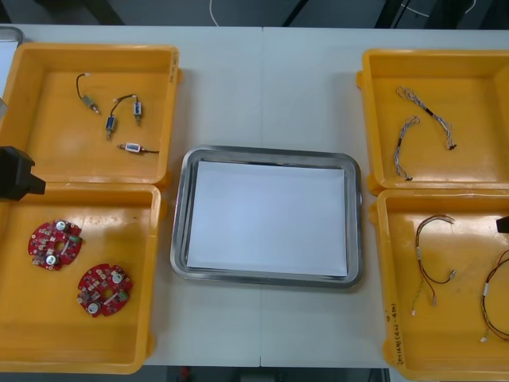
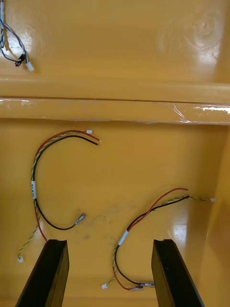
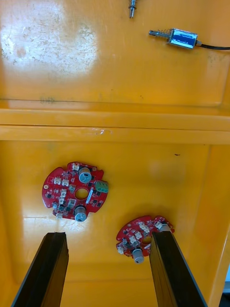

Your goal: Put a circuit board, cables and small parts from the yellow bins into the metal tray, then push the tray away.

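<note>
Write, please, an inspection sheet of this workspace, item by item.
Surface: light table, four yellow bins, two each side.
Job's things: metal tray, white inside, nothing in it; two circuit boards in near-left bin; small metal parts in far-left bin.
Clutter: nothing seen.
Grippers: left gripper, jaws open, over the circuit boards; right gripper, jaws open, over red and yellow cables.
Cables: blue and white cables in far-right bin; red and yellow in near-right bin.
Surroundings: dark floor beyond the table.

Right hand point(image 2: 110, 243), fingers apart, over a yellow bin point(image 2: 143, 158) with two red and yellow cables point(image 2: 123, 236).
</note>
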